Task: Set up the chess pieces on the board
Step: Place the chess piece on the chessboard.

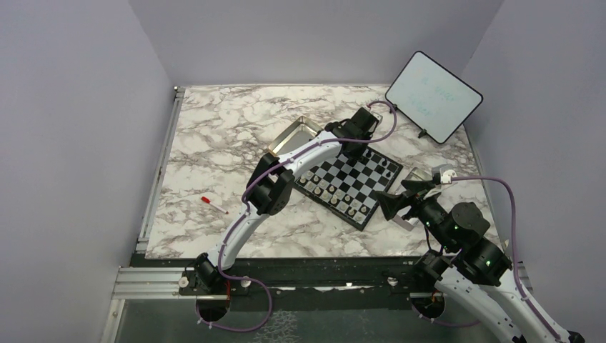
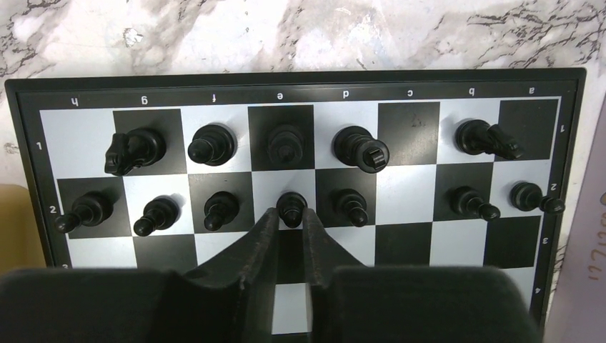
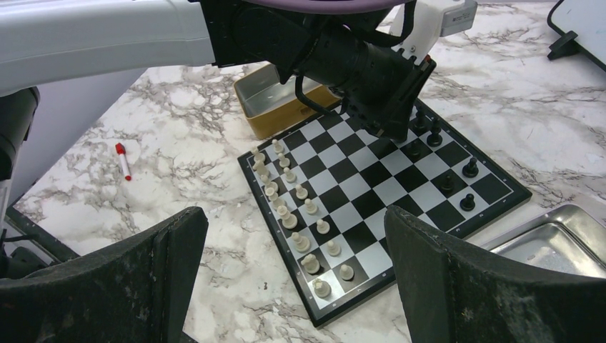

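The board (image 1: 348,179) lies at mid-table, slightly turned. In the left wrist view, black chess pieces (image 2: 211,143) stand in its two far rows. My left gripper (image 2: 291,212) reaches down over that side, and its fingers press both sides of a black pawn (image 2: 291,204) that stands upright on a white square of the second row. Pale pieces (image 3: 300,214) fill the two rows on the opposite side of the board (image 3: 371,204). My right gripper (image 3: 294,236) hovers off the board's right corner, wide open, with nothing between its fingers.
A gold tin (image 1: 293,136) sits just beyond the board's left corner, under the left arm. A metal tray (image 3: 557,243) lies to the right of the board. A white tablet (image 1: 433,105) stands at the back right. A red pen (image 1: 213,205) lies on the marble at the left.
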`<action>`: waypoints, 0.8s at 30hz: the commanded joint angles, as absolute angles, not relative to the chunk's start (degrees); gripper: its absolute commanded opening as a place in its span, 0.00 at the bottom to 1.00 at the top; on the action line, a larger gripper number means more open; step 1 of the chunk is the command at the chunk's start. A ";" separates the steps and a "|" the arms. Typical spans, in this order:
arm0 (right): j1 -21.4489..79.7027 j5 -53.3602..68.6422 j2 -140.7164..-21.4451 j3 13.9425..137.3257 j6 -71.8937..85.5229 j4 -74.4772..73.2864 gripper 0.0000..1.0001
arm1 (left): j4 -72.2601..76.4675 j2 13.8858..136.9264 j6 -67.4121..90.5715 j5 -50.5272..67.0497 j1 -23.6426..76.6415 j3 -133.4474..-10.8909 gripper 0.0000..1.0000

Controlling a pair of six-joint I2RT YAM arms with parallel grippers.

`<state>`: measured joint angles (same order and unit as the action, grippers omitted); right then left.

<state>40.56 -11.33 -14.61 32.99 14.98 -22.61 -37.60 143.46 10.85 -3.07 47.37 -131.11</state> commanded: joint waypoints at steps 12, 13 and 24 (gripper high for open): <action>40.87 -12.83 -14.27 32.22 15.03 -22.39 1.00 | -37.98 136.76 11.41 -0.95 47.68 -129.56 0.37; 40.86 -12.91 -14.31 32.11 15.03 -22.31 1.00 | -37.93 136.26 11.47 -0.50 47.69 -129.24 0.38; 40.87 -13.02 -14.93 32.17 15.05 -22.23 1.00 | -37.79 128.59 10.66 0.62 47.26 -127.09 0.46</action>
